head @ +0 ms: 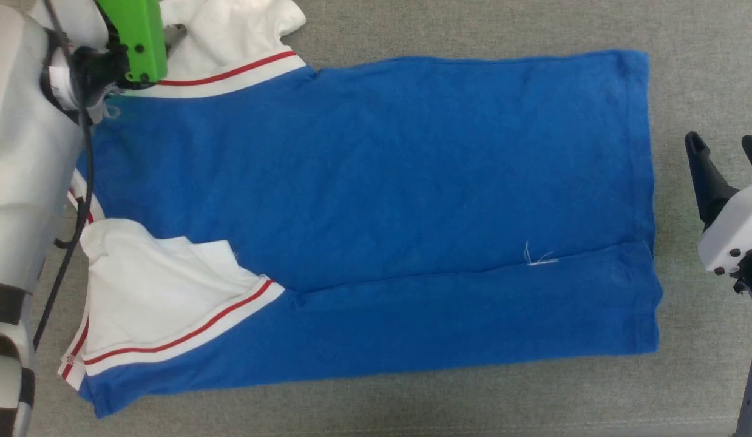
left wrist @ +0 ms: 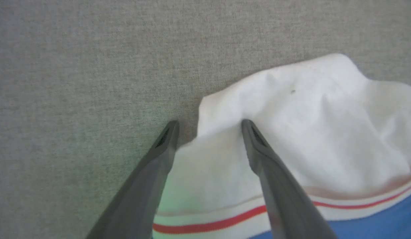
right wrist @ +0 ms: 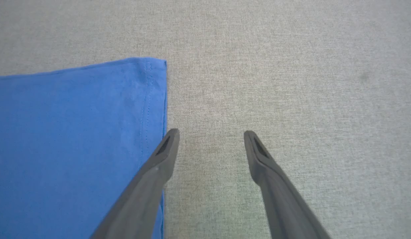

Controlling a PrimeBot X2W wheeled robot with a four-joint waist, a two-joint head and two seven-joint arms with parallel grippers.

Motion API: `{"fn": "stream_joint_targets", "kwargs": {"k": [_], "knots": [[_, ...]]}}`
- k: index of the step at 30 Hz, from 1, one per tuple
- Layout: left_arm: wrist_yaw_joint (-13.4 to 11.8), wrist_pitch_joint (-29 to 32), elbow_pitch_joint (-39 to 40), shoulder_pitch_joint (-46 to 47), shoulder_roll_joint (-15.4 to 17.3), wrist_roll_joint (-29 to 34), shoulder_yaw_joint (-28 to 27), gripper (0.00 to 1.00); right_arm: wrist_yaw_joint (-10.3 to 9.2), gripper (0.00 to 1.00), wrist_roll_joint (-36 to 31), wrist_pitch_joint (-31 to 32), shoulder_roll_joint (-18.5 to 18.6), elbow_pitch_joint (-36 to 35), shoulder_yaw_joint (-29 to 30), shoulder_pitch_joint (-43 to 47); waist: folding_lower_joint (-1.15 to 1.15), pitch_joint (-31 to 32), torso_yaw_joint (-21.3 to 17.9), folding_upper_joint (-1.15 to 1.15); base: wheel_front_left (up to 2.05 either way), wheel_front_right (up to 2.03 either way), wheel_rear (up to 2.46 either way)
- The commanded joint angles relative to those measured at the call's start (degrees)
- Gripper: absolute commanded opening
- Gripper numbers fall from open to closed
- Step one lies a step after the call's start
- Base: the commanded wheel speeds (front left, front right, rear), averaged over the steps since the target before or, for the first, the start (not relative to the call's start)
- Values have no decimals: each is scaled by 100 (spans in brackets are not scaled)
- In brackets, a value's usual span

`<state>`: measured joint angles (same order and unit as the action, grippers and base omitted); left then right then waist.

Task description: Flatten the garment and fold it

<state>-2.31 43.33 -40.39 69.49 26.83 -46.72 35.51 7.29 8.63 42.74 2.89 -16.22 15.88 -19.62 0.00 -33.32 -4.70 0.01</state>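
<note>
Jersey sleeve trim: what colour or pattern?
The trim is a white band with one red stripe, between white sleeve and blue body. Clearest in head view.

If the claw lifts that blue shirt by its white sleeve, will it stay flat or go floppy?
Probably floppy: the white sleeve lies rumpled and the blue T-shirt has a soft fold line. It looks thin, so likely light. Pushed, it would likely bunch, like that sleeve.

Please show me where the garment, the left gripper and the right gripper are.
garment [head: 376,182]: head view, middle of the blue body.
left gripper [left wrist: 209,123]: left wrist view, between its fingertips.
right gripper [right wrist: 211,132]: right wrist view, between its fingertips.
</note>
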Motion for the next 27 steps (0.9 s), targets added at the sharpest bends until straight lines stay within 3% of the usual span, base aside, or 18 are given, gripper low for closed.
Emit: {"fn": "stream_joint_targets", "kwargs": {"k": [1, 2, 11, 16, 24, 27], "knots": [[-19, 118, -79, -275, -55, -102, 83, 22, 20, 100, 52, -52, -2, -52, 9, 43, 0, -43, -9, -1, 0, 0, 0], [-3, 70, -22, -314, -40, -135, 53, 0, 20, 100, 56, -52, -2, -69, 12, 27, 0, -55, 1, -1, 0, 0, 0], [255, -761, 480, -624, -154, -838, -661, 0, 20, 100, -104, 44, -2, -143, -30, -154, 0, 84, 199, -1, 0, 0, 0], [454, -1038, 1036, -851, -75, -969, -796, 0, 20, 100, -484, 456, 9, -149, -245, -613, 0, 153, 329, -1, 0, 0, 0], [346, -1343, 2166, -1162, 95, -967, -953, 0, 20, 100, -1013, 1827, 666, 642, -729, -1512, 0, 65, 496, -1, 0, 0, 0], [270, -1347, 2480, -1242, 157, -925, -950, 0, 20, 100, -1122, 2069, 741, 894, -833, -1724, 0, -7, 561, -1, 0, 0, 0]]}}
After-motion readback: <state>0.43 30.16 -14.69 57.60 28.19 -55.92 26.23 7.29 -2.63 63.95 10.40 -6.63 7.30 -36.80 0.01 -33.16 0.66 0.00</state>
